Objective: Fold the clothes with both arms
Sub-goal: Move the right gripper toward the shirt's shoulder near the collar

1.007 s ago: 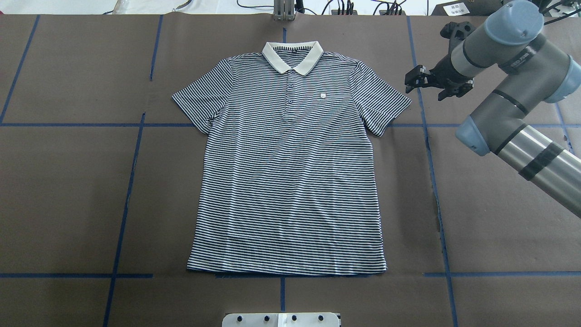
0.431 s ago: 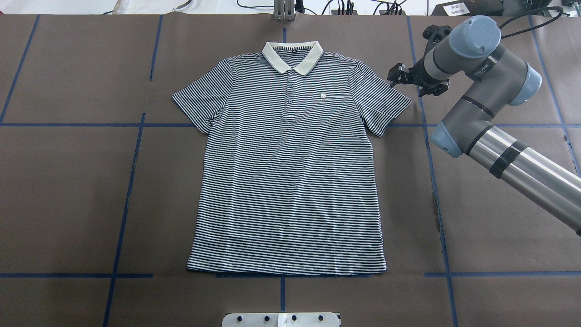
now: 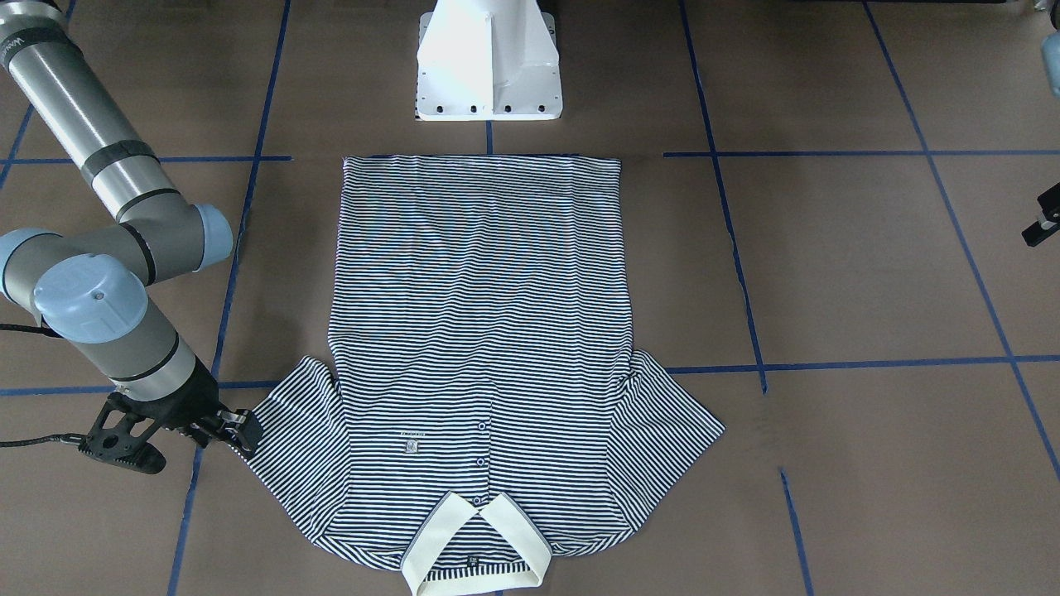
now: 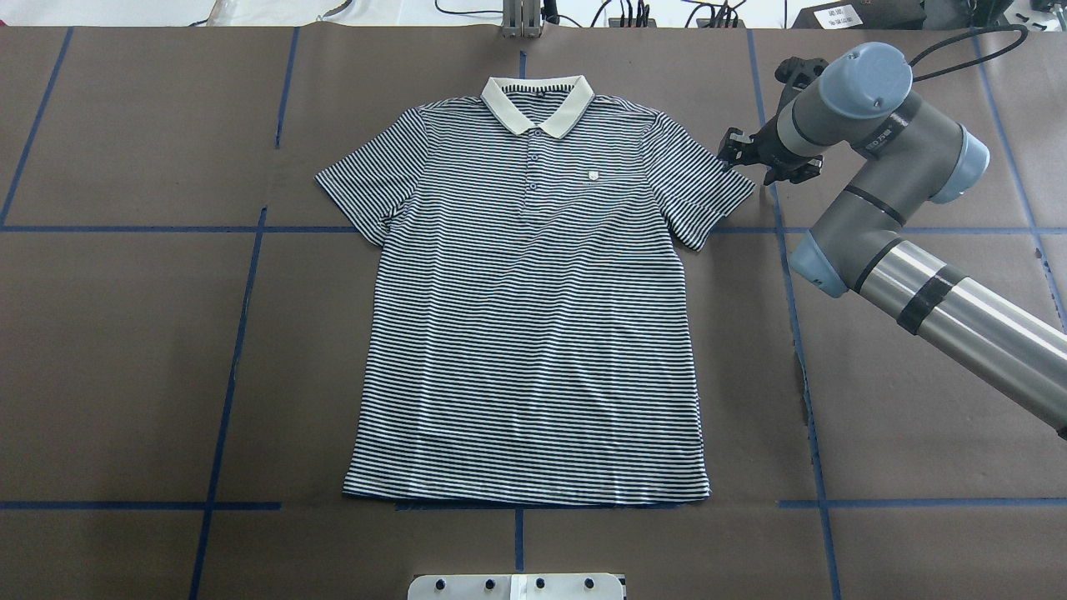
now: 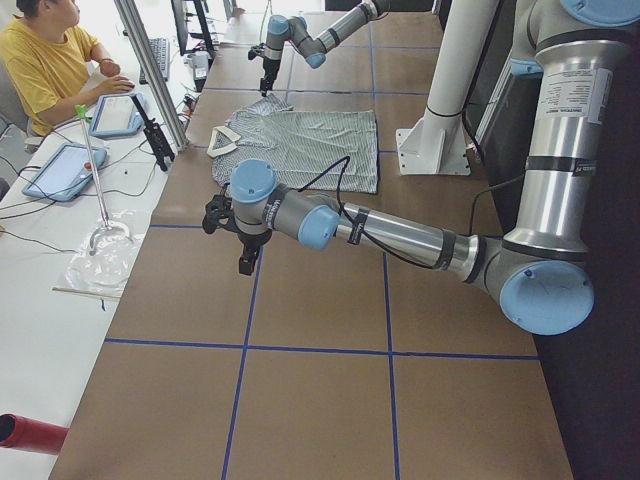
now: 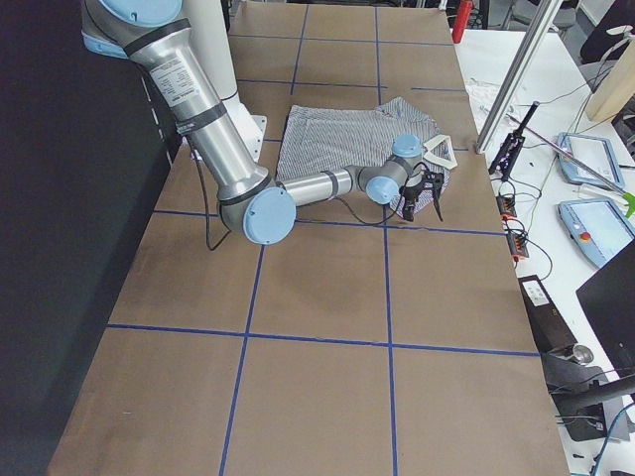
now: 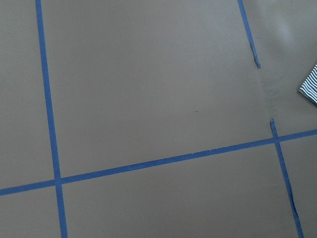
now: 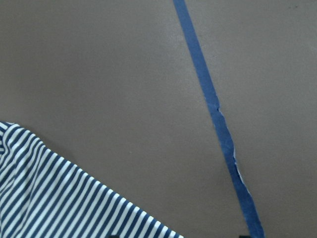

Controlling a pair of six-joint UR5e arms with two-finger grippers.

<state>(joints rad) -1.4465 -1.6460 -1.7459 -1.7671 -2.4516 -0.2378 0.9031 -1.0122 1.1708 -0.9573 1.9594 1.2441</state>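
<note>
The striped polo shirt (image 4: pixel 533 317) lies flat and face up on the brown table, cream collar (image 4: pixel 538 100) at the far edge. My right gripper (image 4: pixel 732 150) hovers at the outer edge of the shirt's right-hand sleeve (image 3: pixel 286 430), jaws open. In the right wrist view that sleeve (image 8: pixel 59 198) fills the lower left. My left gripper (image 5: pixel 245 258) hangs over bare table well off the shirt's other side. Only a black part of it (image 3: pixel 1042 223) shows in the front view, so I cannot tell its state. The left wrist view catches a sleeve corner (image 7: pixel 309 88).
Blue tape lines (image 4: pixel 237 333) cross the brown table cover. The white pedestal base (image 3: pixel 489 66) stands at the near edge behind the shirt's hem. A person (image 5: pixel 45 65) sits at a side bench with tablets (image 5: pixel 65 170) and cables beyond the table's far edge.
My right arm has swung left and lowered, bringing its gripper from beside the blue line to the sleeve's edge. The shirt has not moved.
</note>
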